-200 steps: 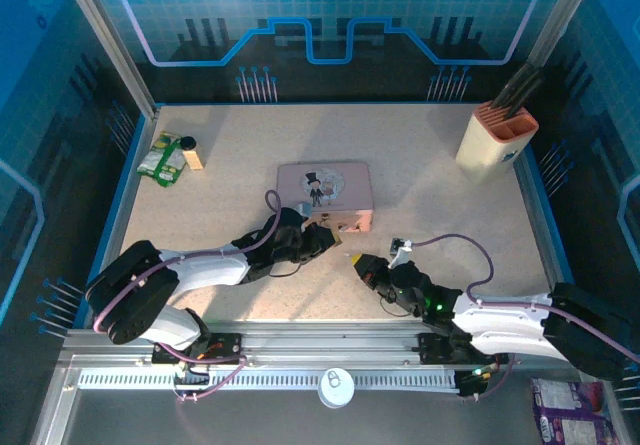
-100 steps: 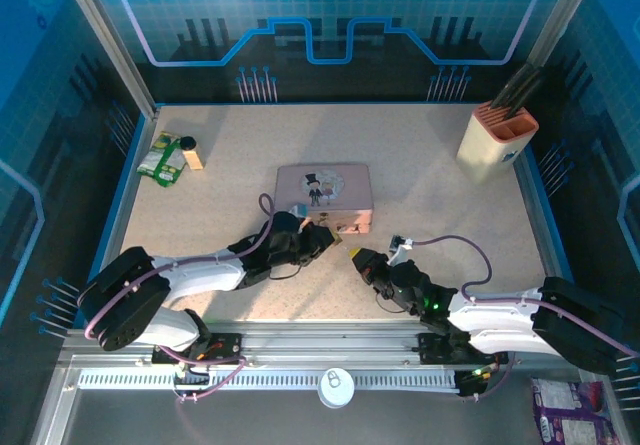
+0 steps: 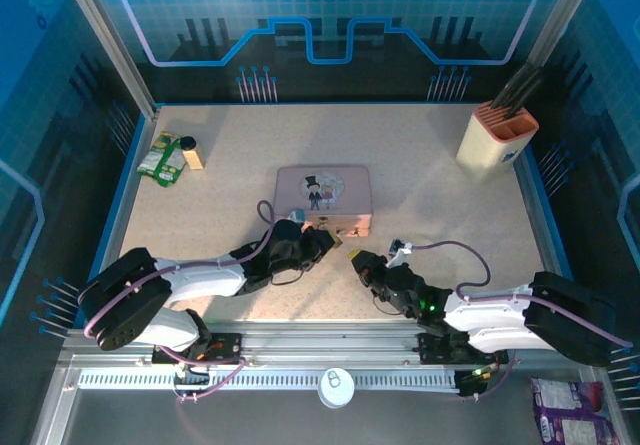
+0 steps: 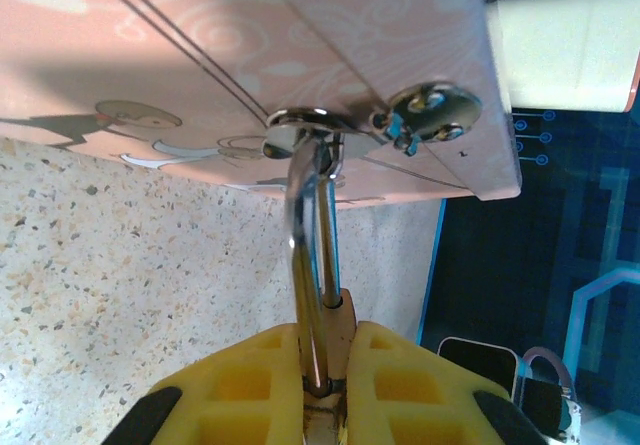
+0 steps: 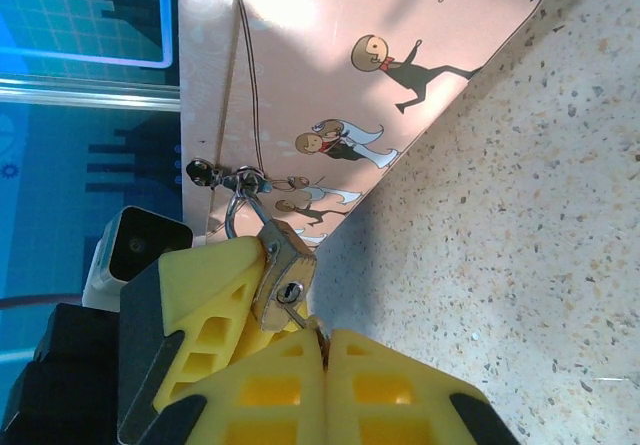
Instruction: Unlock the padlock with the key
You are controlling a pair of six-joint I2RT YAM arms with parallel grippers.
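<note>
Over the last second my right arm has hardly moved, and its gripper [image 5: 322, 350] still sits close to the front of the pink tin [image 3: 323, 187]; my left arm has barely shifted. From the right wrist I see the padlock [image 5: 283, 270] hanging off the tin's hasp [image 5: 240, 180], its keyhole end turned towards my right fingers. Those fingers are pressed together on a thin dark sliver, the key [image 5: 303, 315], whose tip lies just under the keyhole; I cannot tell whether it has gone in. My left gripper [image 4: 325, 350] is pinching the padlock from the other side, its yellow pads [image 4: 245, 380] closed on the lock's top, with the silvery shackle [image 4: 303, 255] rising out of them and through the ring on the tin's front wall. From above, both grippers meet at the tin's near edge, mid-table. A knife block [image 3: 497, 135] stands at the far right corner and a green snack packet [image 3: 162, 157] lies far left, both well apart from the work.
</note>
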